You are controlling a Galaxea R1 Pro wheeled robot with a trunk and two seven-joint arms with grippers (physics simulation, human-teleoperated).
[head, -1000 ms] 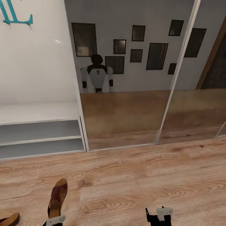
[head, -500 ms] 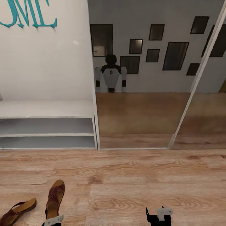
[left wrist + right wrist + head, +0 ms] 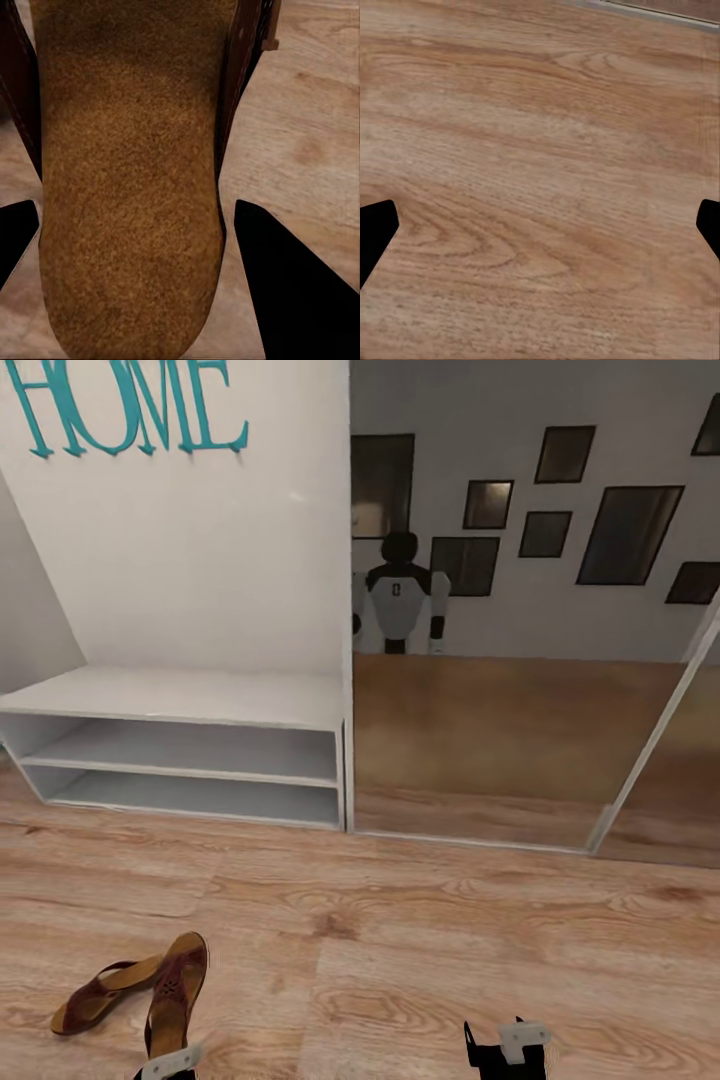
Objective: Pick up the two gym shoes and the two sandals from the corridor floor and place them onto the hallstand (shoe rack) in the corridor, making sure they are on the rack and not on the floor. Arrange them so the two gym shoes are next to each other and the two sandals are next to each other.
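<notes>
From the head we see the corridor floor (image 3: 450, 960), the hallstand (image 3: 190, 700) beside a mirrored door (image 3: 500, 660), and two sandals (image 3: 130, 990) ahead. At our left wrist, the left gripper (image 3: 127, 247) straddles one sandal's footbed (image 3: 127, 187), holding it. At our right wrist, the right gripper (image 3: 544, 225) spreads wide over planks.

One brown sandal lies on the floor, another is held up in the left gripper, one hallstand (image 3: 180, 697) has two open shelves, eight dark frames and one robot reflection show in the mirror.
</notes>
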